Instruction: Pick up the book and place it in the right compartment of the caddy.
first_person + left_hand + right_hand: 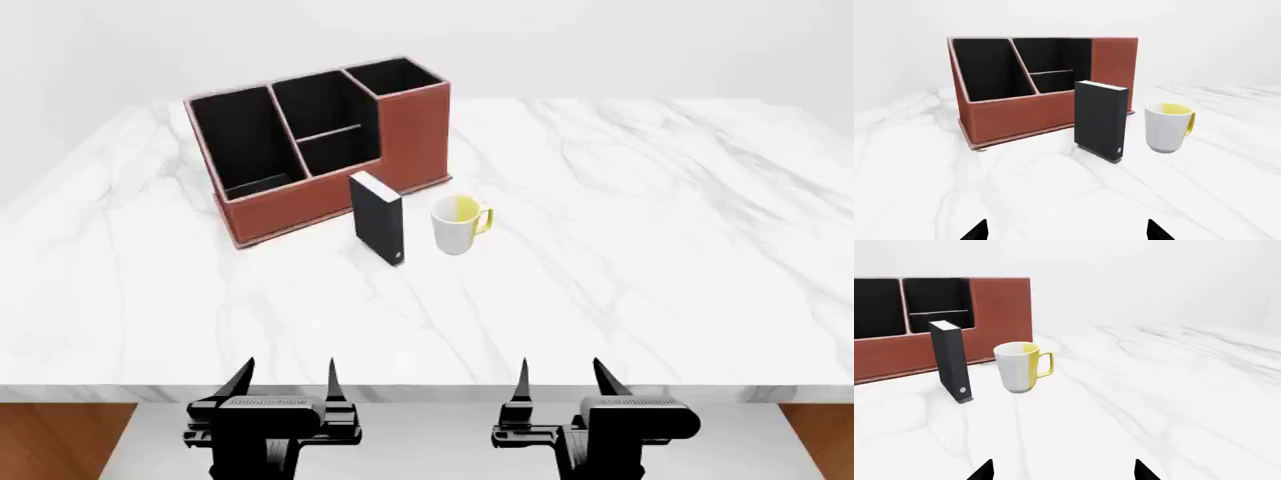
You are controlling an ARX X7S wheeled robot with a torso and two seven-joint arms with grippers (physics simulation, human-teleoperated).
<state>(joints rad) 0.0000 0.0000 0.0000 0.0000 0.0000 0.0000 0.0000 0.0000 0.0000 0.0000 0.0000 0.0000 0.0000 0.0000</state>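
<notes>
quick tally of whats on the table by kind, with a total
book: 1
mug: 1
caddy: 1
total: 3

The table [641, 230] looks like polished white marble with grey veins, smooth and faintly glossy; below its front edge a strip of brown wood [60, 440] shows. On it, the caddy [320, 205] has a matt, leather-like reddish-brown skin and a flat black lining. Just in front of the caddy, the book [378, 219] has a smooth matt black cover. Beside the book, the mug [455, 226] looks like glazed ceramic, white outside, yellow within.
</notes>
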